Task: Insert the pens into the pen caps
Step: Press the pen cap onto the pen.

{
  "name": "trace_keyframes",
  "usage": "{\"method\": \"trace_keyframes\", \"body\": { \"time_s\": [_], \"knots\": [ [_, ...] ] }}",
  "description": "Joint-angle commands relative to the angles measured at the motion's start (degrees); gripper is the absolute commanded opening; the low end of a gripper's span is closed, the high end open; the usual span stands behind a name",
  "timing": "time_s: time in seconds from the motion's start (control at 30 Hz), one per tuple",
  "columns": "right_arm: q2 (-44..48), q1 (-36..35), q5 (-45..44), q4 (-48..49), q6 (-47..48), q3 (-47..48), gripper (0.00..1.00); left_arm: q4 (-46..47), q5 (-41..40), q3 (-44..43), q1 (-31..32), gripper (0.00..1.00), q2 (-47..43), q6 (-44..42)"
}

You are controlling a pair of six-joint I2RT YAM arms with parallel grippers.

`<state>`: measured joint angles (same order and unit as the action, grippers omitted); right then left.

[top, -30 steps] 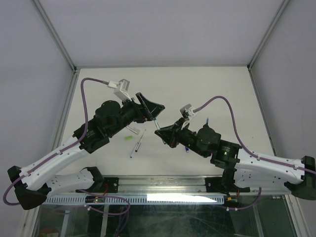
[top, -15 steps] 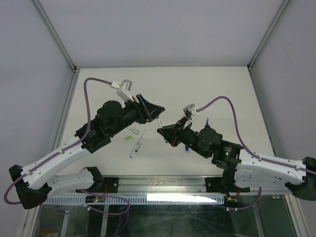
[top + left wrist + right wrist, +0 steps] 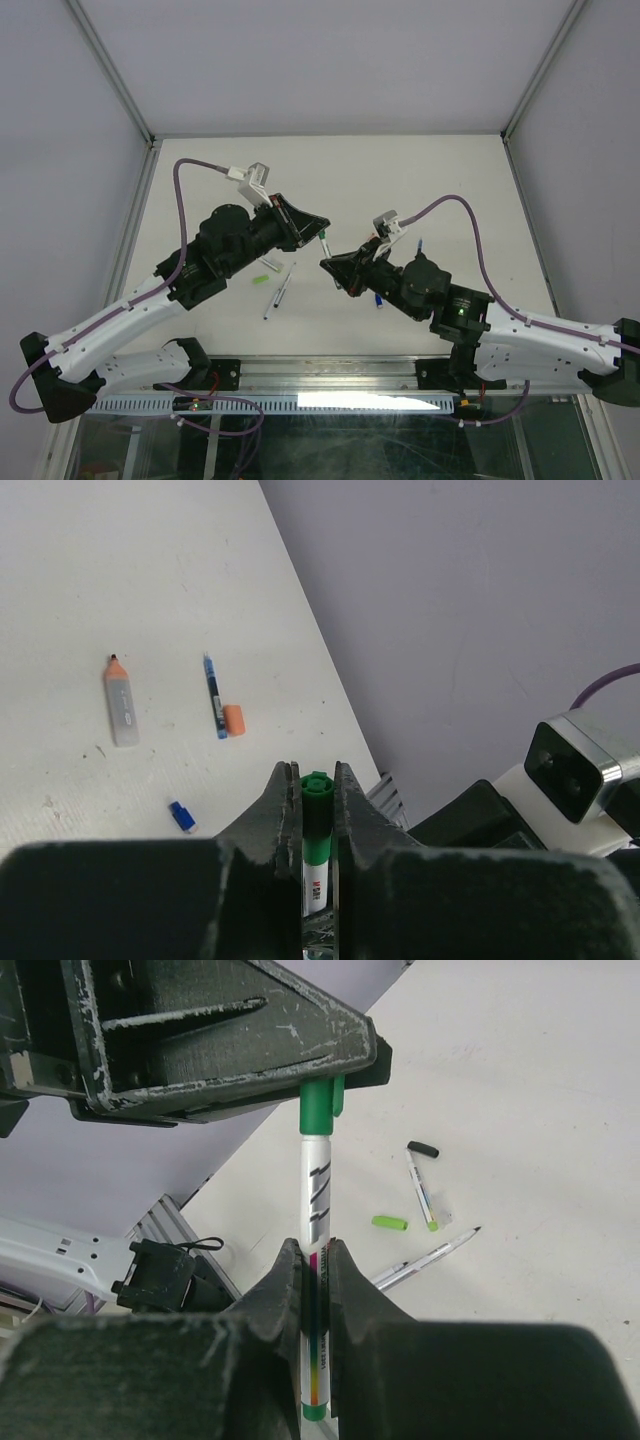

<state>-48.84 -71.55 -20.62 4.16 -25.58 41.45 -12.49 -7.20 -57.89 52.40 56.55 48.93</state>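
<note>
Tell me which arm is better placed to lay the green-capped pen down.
Probably right: the right claw grips the slim white plastic pen by its barrel; the left claw pinches only the short green plastic cap, which might pull off.

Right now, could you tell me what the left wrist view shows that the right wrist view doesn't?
Only left wrist: a small orange plastic cap beside a blue pen, and a loose blue cap. Only right wrist: a loose black cap and a loose green cap. Both: the white-barrelled pen in its fitted green cap, left gripper on cap, right gripper on barrel.
</note>
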Motion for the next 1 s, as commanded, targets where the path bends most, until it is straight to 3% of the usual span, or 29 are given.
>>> {"method": "trace_keyframes", "body": {
  "time_s": [0.0, 0.3, 0.53, 0.97],
  "knots": [
    [0.42, -0.09, -3.69, 1.74, 1.73, 1.27, 0.00, 1.32, 1.24, -1.84, -0.11, 0.00, 0.79, 0.65],
    [-3.01, 2.56, -7.01, 6.11, 9.61, 7.02, 0.00, 1.03, 4.76, -2.47, -0.10, 0.00, 2.05, 0.27],
    [-6.61, 11.53, 2.47, 7.20, 14.14, 16.48, 0.00, 0.41, 6.68, -3.97, 1.77, 0.00, 4.67, -2.40],
    [-19.10, 20.35, 11.83, 4.81, 20.73, 40.21, 0.00, -0.25, 6.63, -4.60, 6.22, 0.00, 8.26, -6.05]
  ]
}}
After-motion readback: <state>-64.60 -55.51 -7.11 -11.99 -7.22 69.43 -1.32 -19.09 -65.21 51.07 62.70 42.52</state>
